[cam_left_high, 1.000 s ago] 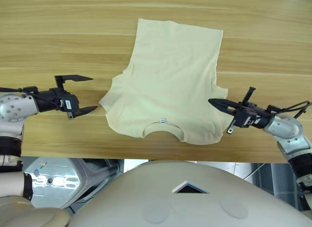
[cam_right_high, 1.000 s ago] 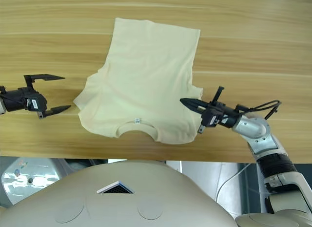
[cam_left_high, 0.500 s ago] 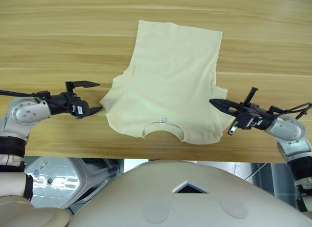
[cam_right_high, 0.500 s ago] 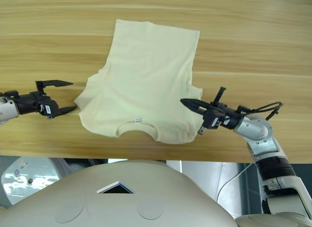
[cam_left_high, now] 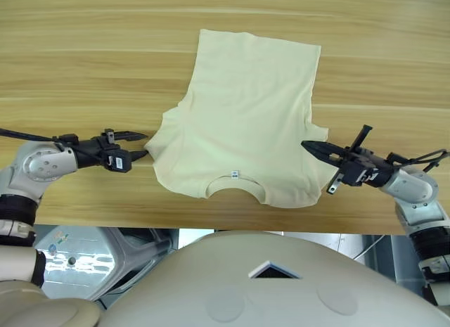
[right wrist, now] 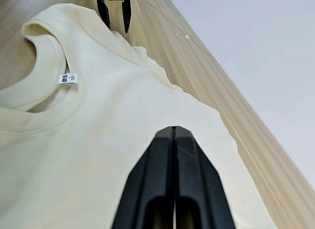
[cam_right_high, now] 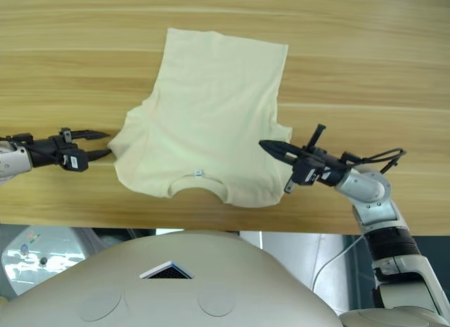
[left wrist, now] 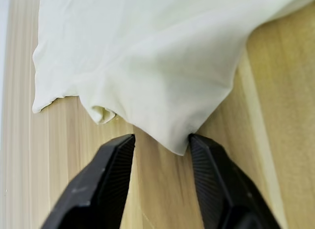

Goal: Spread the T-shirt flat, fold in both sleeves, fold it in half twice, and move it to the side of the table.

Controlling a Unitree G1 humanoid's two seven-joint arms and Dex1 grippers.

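A pale yellow T-shirt point(cam_left_high: 246, 109) lies on the wooden table point(cam_left_high: 84, 53), collar and white label toward me, hem at the far side. Its sleeves stick out to the sides. My left gripper point(cam_left_high: 137, 145) is open, low on the table, with its fingers on either side of the left sleeve's corner point(left wrist: 182, 147). The dark fingers point(left wrist: 115, 165) have not closed on the cloth. My right gripper point(cam_left_high: 304, 143) is shut, its tip over the edge of the right sleeve point(right wrist: 206, 115). No cloth is pinched there.
Bare wood stretches to the left point(cam_left_high: 63, 81) and right point(cam_left_high: 394, 74) of the shirt and beyond its hem. The table's front edge point(cam_left_high: 140, 225) runs just below the collar.
My left gripper slid right along the table to the left sleeve's corner, and its fingers came closer together. The right arm and the shirt stayed nearly still.
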